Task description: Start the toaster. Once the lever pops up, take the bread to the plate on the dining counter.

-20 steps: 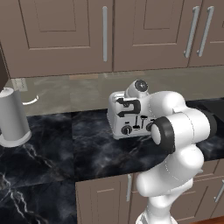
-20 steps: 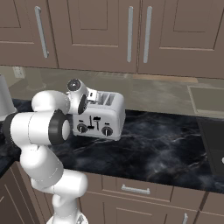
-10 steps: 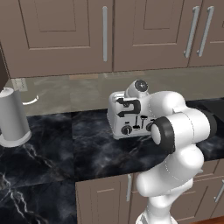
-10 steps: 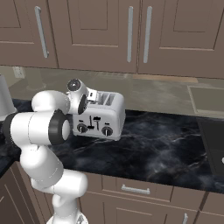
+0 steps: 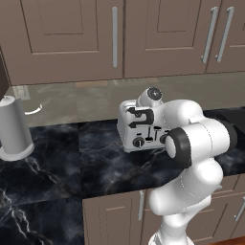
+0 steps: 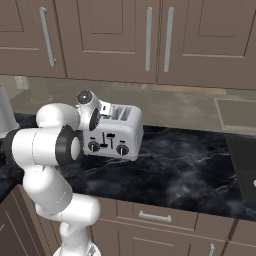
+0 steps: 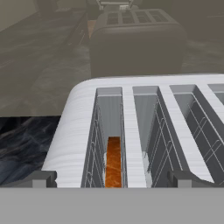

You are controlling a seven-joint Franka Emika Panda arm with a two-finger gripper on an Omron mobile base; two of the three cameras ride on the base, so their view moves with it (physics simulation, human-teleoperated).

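Toaster (image 5: 142, 129) sits on black marble counter (image 5: 57, 162), near back wall. Bread (image 7: 113, 162) sits deep in slot, at 6 o'clock in hand view. Gripper (image 7: 113, 179) hangs just above toaster top, fingers wide apart, holding nothing. Grey canister (image 5: 14, 128) stands at 9 o'clock, well apart. Step looks like waiting for started toaster to pop up. Next move likely: stay above toaster until lever pops up, then grip bread.
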